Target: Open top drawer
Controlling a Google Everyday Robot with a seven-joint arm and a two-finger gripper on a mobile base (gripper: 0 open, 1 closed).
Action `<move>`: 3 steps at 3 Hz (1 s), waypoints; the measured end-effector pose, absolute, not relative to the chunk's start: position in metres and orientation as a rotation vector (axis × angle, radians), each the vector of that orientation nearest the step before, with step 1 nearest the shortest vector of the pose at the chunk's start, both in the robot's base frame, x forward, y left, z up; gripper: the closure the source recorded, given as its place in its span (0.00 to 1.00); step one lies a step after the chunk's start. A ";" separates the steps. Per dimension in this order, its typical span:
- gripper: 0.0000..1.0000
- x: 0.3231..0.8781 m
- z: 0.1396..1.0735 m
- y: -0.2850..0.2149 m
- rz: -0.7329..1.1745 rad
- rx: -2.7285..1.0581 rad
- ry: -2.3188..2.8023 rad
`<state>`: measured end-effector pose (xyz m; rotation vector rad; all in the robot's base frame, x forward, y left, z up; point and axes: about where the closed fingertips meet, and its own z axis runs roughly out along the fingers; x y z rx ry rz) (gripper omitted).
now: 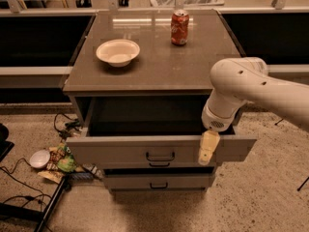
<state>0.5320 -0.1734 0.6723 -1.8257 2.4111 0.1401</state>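
Observation:
The top drawer [120, 151] of the grey cabinet stands pulled out, its dark interior showing, with a small dark bail handle [160, 157] at the centre of its front. My gripper [208, 149] hangs at the end of the white arm [241, 88], over the right part of the drawer's front edge, to the right of the handle. It holds nothing that I can see. A second handle [159, 165] peeks out just under the front, and a lower drawer [159, 181] sits closed below.
A white bowl [118, 51] and a red soda can [179, 27] stand on the cabinet top [154, 69]. Cables, a small white dish [38, 159] and wrappers [62, 159] lie on the floor at the left. Dark shelving runs behind.

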 end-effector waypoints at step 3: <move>0.41 0.487 0.633 -0.170 0.400 -1.798 2.421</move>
